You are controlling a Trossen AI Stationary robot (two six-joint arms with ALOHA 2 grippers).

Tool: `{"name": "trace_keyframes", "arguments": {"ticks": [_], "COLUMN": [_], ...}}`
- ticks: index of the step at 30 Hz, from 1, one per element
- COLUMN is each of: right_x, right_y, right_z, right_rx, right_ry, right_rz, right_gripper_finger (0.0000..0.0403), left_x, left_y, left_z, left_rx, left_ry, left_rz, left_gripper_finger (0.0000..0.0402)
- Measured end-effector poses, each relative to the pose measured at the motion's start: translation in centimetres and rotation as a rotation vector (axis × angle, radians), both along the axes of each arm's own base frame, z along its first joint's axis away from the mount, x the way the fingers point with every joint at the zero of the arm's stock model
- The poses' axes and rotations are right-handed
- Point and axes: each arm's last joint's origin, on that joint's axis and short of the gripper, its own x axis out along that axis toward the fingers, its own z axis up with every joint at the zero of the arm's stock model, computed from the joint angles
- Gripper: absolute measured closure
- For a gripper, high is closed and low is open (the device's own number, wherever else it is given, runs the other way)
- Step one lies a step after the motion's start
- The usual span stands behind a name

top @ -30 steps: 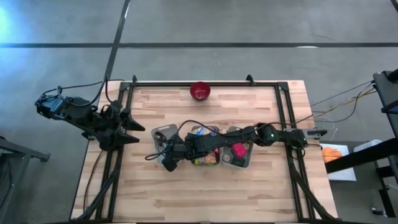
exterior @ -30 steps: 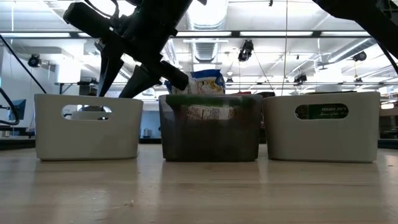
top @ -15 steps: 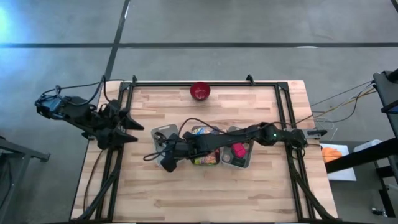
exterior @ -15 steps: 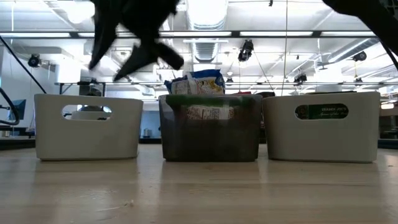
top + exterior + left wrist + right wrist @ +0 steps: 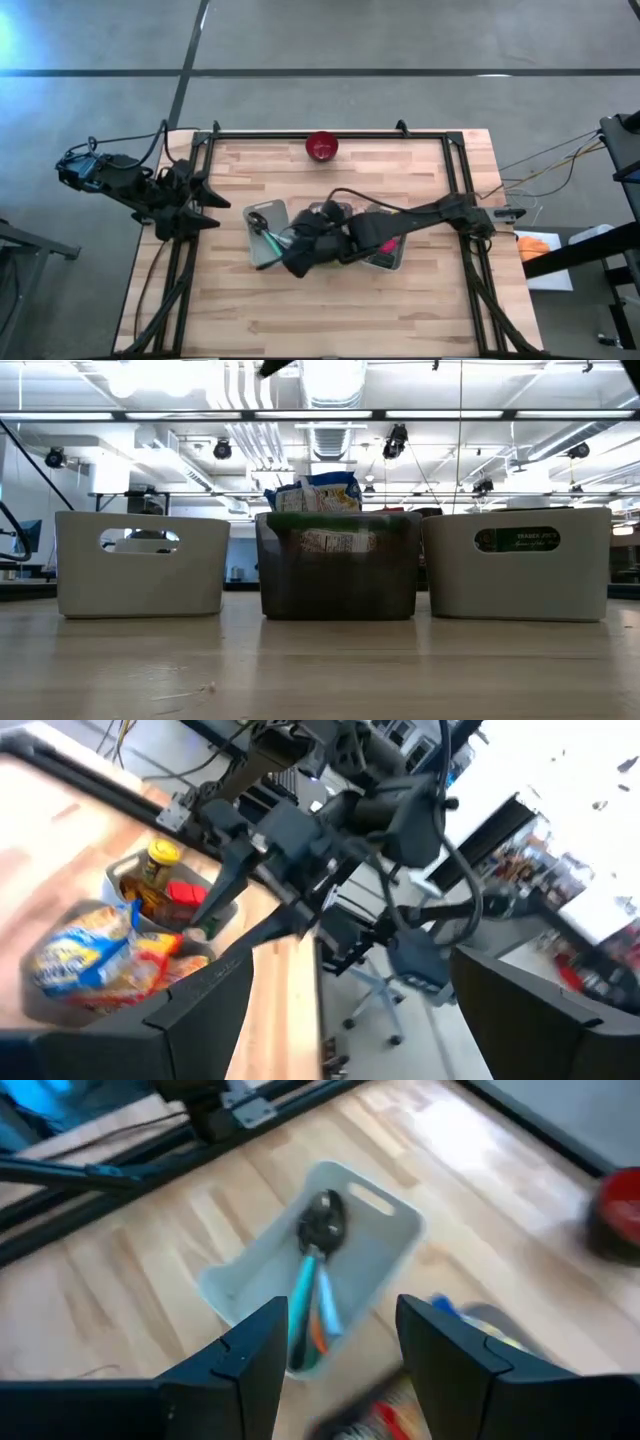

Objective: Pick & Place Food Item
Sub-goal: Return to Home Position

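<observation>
Your right claw hung above the left gray bin, over the side nearest the dark middle bin, with its two fingers partly open and nothing between them. The black spoon lay inside the left gray bin, its bowl end toward one short wall, with a teal handle and an orange handle alongside it. The dark middle bin stood just beside the left gray bin, with a snack bag poking above its rim. The right gray bin stood just past that, and only narrow gaps separated the three. Your right arm stretched over those two bins toward the left gray bin. The red bowl sat well apart from the left gray bin, close to the table edge. Your left claw waited at the table edge nearest the left gray bin, fingers apart and empty. Bare wood lay open beside the left gray bin, on the side away from the red bowl.
</observation>
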Motion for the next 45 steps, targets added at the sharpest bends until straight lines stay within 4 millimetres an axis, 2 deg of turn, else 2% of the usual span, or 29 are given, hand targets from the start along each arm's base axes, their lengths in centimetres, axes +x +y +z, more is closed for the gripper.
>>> {"name": "trace_keyframes", "arguments": {"ticks": [8, 11, 15, 18, 21, 27, 31, 35, 38, 42, 45], "right_x": [-5.6, -8.3, -13.0, -16.1, -18.2, -21.5, -24.3, -27.2, -29.1, -30.4, -30.9], "right_y": [1.2, 1.5, 1.9, 2.1, 2.3, 3.1, 2.4, 0.8, -0.5, -1.4, -2.0], "right_z": [3.1, 4.0, 5.1, 5.3, 5.2, 3.7, 2.5, 0.8, 0.1, -1.8, -2.2], "right_rx": [-0.043, -0.051, -0.047, -0.012, 0.038, 0.035, 0.077, 0.145, 0.279, 0.386, 0.311], "right_ry": [0.032, 0.005, -0.073, -0.157, -0.257, -0.443, -0.558, -0.602, -0.652, -0.667, -0.673], "right_rz": [-0.019, -0.034, -0.071, -0.076, -0.025, 0.187, 0.253, 0.26, 0.216, 0.166, 0.194], "right_gripper_finger": [0.0217, 0.0217, 0.0217, 0.0217, 0.0217, 0.0217, 0.0217, 0.0217, 0.0217, 0.0217, 0.0217], "left_x": [-0.1, -0.4, -0.8, -1.0, -1.1, -1.2, -1.3, -1.5, -1.8, -2.3, -2.8], "left_y": [0.0, 0.2, 0.3, 0.4, 0.5, 0.6, 0.7, 0.7, 0.9, 1.3, 1.6], "left_z": [0.0, 0.1, 0.2, 0.3, 0.3, -0.1, -1.4, -3.1, -4.5, -6.5, -8.1], "left_rx": [0.274, 0.282, 0.278, 0.276, 0.309, 0.34, 0.342, 0.31, 0.29, 0.268, 0.259], "left_ry": [-0.069, -0.082, -0.096, -0.103, -0.111, -0.073, -0.017, -0.05, -0.094, -0.156, -0.174], "left_rz": [-0.059, -0.06, -0.058, -0.057, -0.06, -0.033, -0.036, -0.026, -0.016, 0.026, 0.051], "left_gripper_finger": [0.0061, 0.0061, 0.0061, 0.0061, 0.0061, 0.006, 0.006, 0.006, 0.006, 0.006, 0.006]}}
